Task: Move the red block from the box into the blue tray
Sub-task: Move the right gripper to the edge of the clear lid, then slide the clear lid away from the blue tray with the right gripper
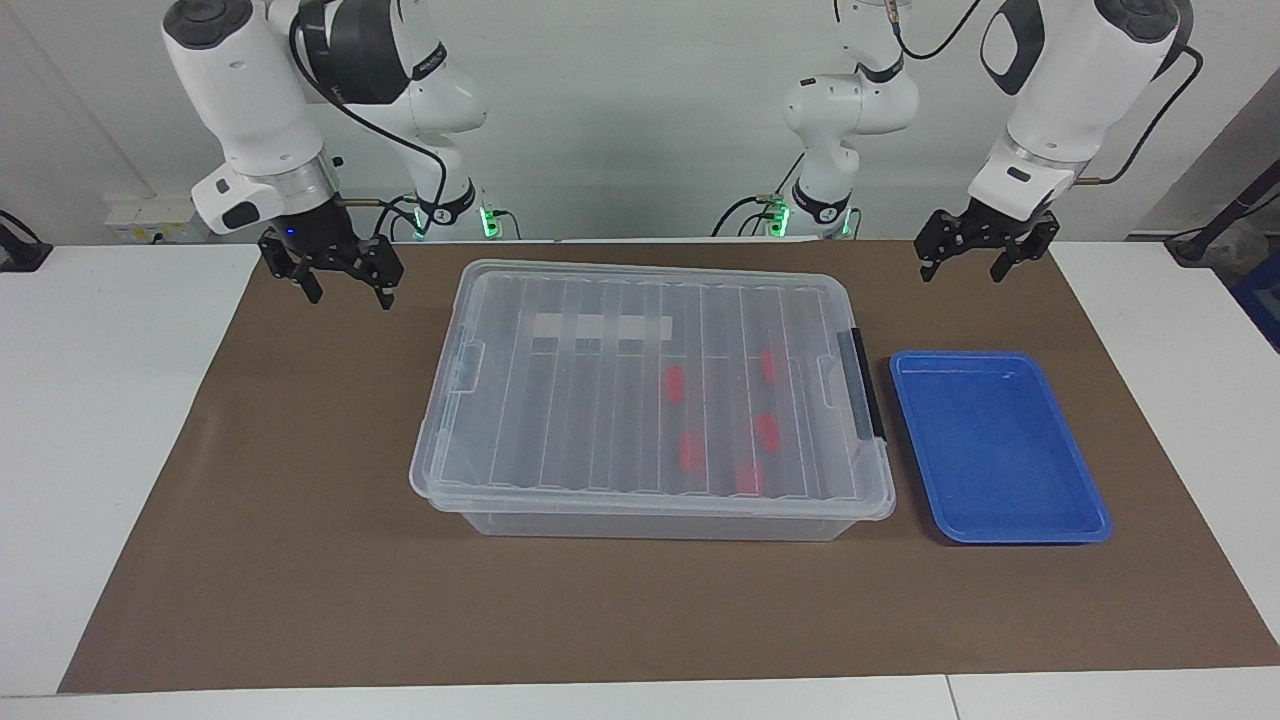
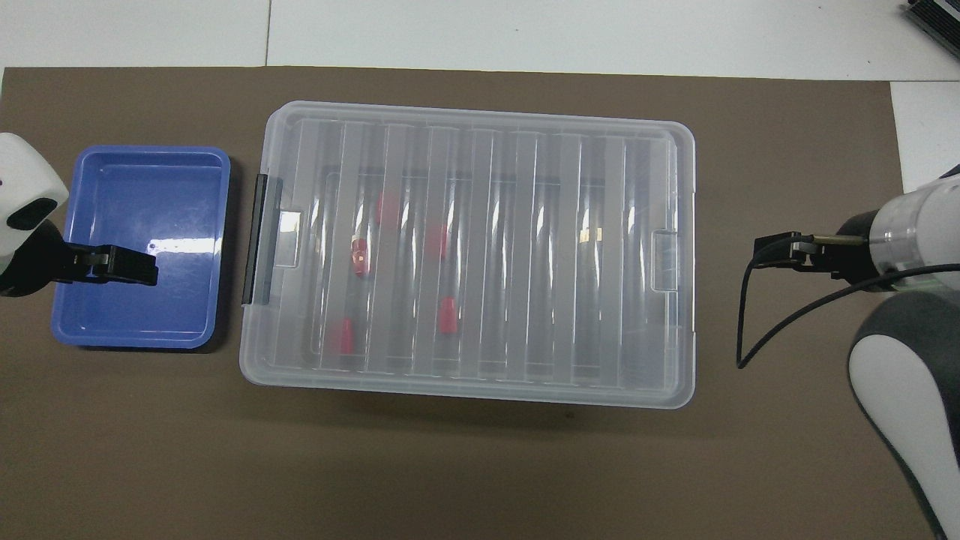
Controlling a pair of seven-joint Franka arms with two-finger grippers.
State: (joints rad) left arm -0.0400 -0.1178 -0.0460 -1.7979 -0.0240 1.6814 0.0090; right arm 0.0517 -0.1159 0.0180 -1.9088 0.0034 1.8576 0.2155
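The box (image 1: pixel 560 400) (image 2: pixel 525 255) is a large clear bin in the middle of the brown mat, with its ribbed lid on. Several red blocks show through the lid, one of them a red block (image 1: pixel 692 450) (image 2: pixel 448 315), all toward the left arm's end. The blue tray (image 1: pixel 1000 450) (image 2: pixel 150 195) lies beside that end of the box with nothing in it. My left gripper (image 1: pixel 962 272) (image 2: pixel 127 266) hangs open and high; the overhead view shows it across the tray. My right gripper (image 1: pixel 348 297) (image 2: pixel 784 250) is open over the mat, off the box's other end.
A dark grey clip handle (image 1: pixel 865 395) (image 2: pixel 259 240) sits on the box's end beside the tray. The brown mat (image 1: pixel 300 560) covers most of the white table (image 1: pixel 100 420). A black cable (image 2: pixel 750 337) loops down from the right wrist.
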